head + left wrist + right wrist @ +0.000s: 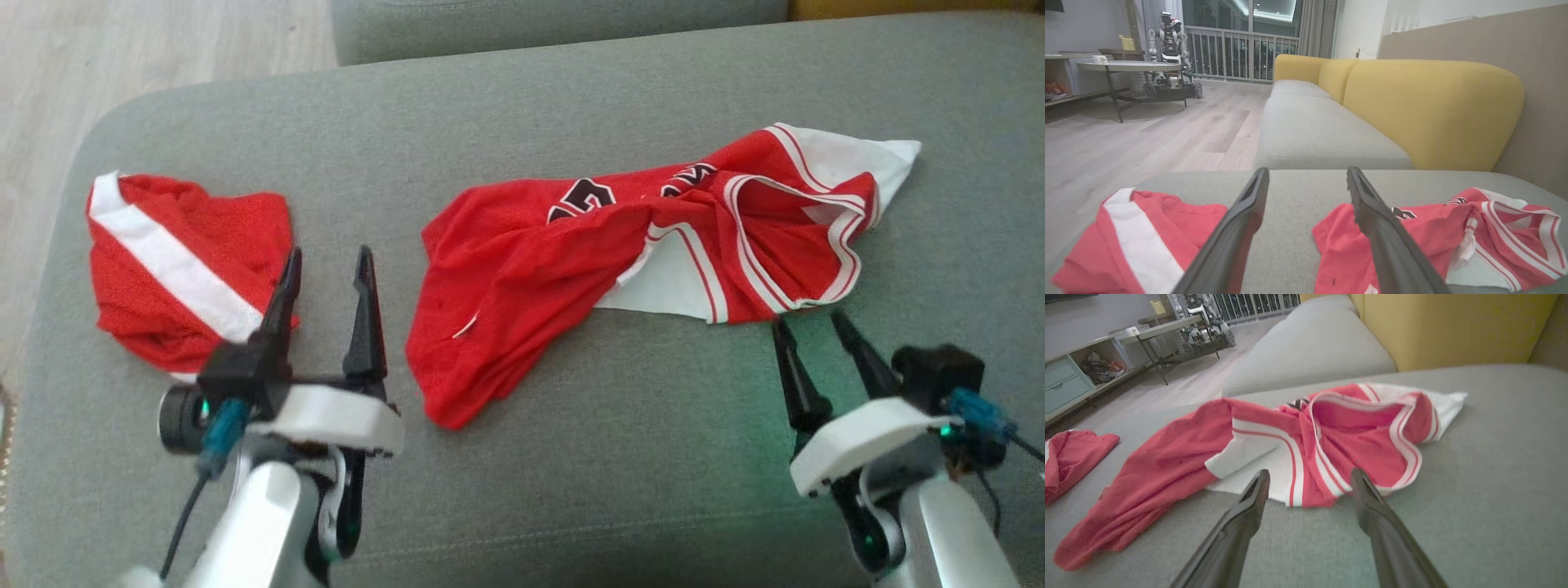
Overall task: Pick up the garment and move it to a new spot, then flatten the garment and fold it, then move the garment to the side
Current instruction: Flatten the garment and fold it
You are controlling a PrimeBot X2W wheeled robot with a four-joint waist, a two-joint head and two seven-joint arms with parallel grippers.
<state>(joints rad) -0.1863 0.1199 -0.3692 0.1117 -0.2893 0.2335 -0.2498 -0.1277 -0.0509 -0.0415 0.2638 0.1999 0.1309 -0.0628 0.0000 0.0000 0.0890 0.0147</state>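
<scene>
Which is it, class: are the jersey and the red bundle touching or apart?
Apart. The head view shows bare grey cushion between the jersey and the red bundle.

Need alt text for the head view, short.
A crumpled red jersey with white trim lies across a grey sofa cushion, with a smaller red garment bearing a white stripe to its left. The left gripper, open, sits between the two. The right gripper, open, is at the jersey's near edge, holding nothing.
</scene>
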